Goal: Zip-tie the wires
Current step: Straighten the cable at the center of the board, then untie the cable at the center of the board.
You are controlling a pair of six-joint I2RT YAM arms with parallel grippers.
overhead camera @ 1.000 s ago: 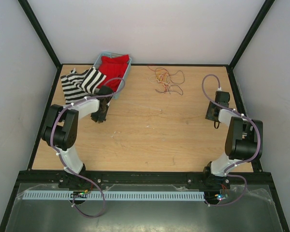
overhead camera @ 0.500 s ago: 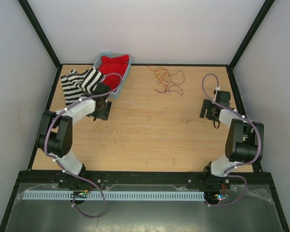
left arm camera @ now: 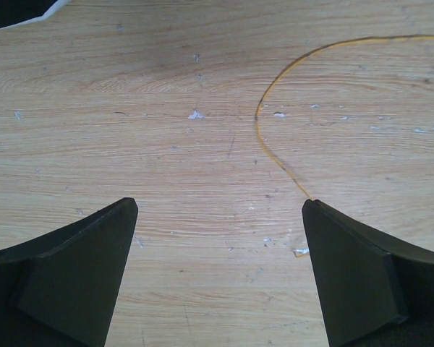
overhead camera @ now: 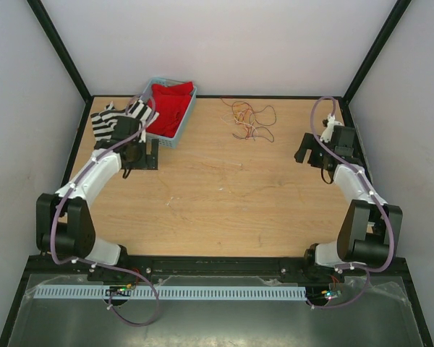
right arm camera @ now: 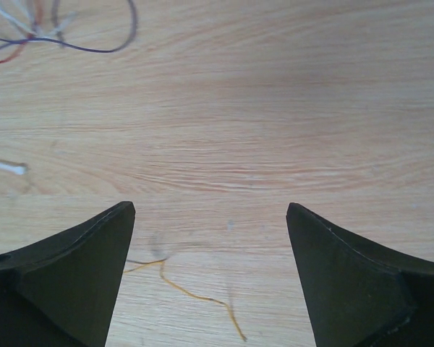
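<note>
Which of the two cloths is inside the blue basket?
The red cloth, bunched inside the blue basket. The black-and-white striped cloth lies outside it on the table, at the basket's left.

Plain white walls [overhead camera: 239, 43], wooden table [overhead camera: 217, 202]

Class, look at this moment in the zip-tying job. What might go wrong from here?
The wires are thin, loose loops lying flat; a tool could catch only some strands. The left tool sits beside the striped cloth and basket; moving off might snag the cloth.
</note>
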